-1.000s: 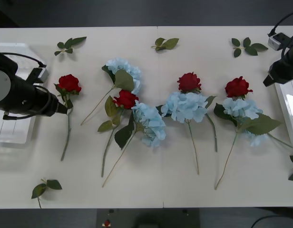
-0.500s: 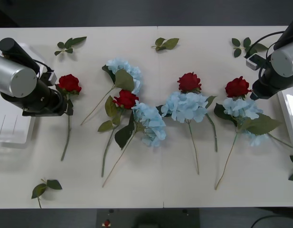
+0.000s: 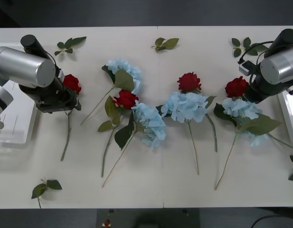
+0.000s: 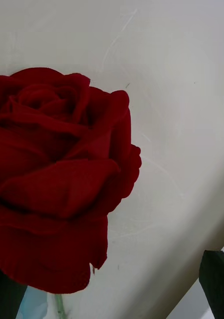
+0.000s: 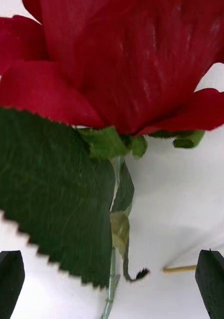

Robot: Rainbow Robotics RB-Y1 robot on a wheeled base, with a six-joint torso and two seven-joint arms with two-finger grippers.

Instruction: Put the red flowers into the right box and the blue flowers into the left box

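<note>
- The red flowers (image 4: 52,179) had matt, cloth-like petals.
- A rose leaf (image 5: 52,199) looked like woven fabric with a serrated edge.
- The table (image 3: 184,190) was smooth, matt white.
- The arm casings (image 3: 25,66) were brushed silvery metal.

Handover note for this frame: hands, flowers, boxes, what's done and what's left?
Left hand: open, astride the stem of the leftmost rose.
Right hand: open, over the rightmost rose.
Four roses and four blue flowers lie on the table.
Left box and right box sit at the table ends.
Done: nothing boxed that I can see.
Left: all eight flowers.
</note>
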